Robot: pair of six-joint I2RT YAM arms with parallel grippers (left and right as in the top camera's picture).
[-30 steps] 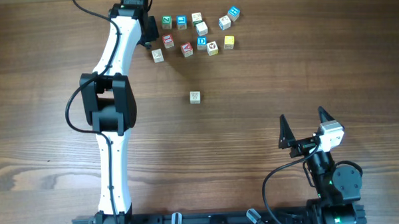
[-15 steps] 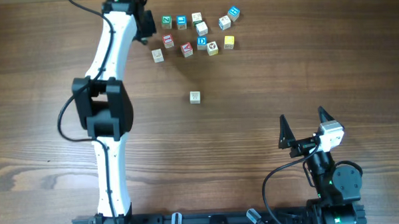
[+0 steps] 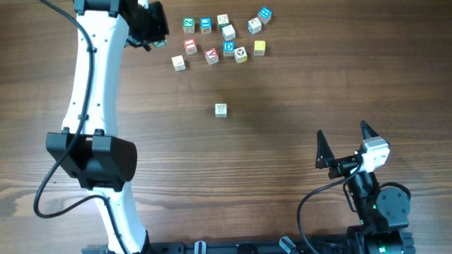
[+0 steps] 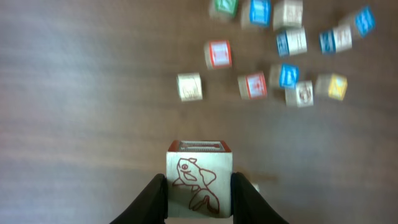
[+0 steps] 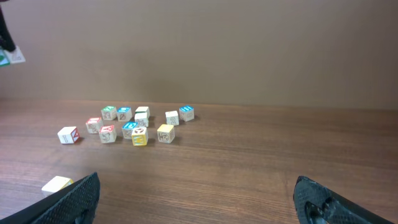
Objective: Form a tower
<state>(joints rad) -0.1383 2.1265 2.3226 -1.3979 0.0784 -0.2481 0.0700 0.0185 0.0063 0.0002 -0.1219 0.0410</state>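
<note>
Tower-wise, all that's standing mid-tabletop is one lone cube (image 3: 221, 109), pale wood with what looks like a W on its top face. It sits well apart from everything else, and in the right wrist view it's a single cube high with a yellowish side. The next piece is up in the air at the far left: the left end effector (image 4: 199, 205) is clamped on a fish cube (image 4: 199, 183). That cube's front face has a red line drawing that looks like a fish, and its top edge is red. The fingers (image 4: 152, 199) press in on both sides, and it hangs over bare tabletop (image 3: 322, 71) just left of the loose pile. The pile of alphabet cubes (image 3: 228, 32) is scattered along the far edge, some touching and some a bit apart. The easiest letter to read is a blue D (image 3: 228, 46). There's also a green-marked one (image 3: 188, 24) that might be an N, a couple of red-marked ones (image 3: 190, 46), a plain yellow one (image 3: 259, 47) and some blue ones, but the rest is too small to make out. The right end effector (image 3: 341, 134) sits near its base at the near right with its jaws spread wide and nothing in them.
</note>
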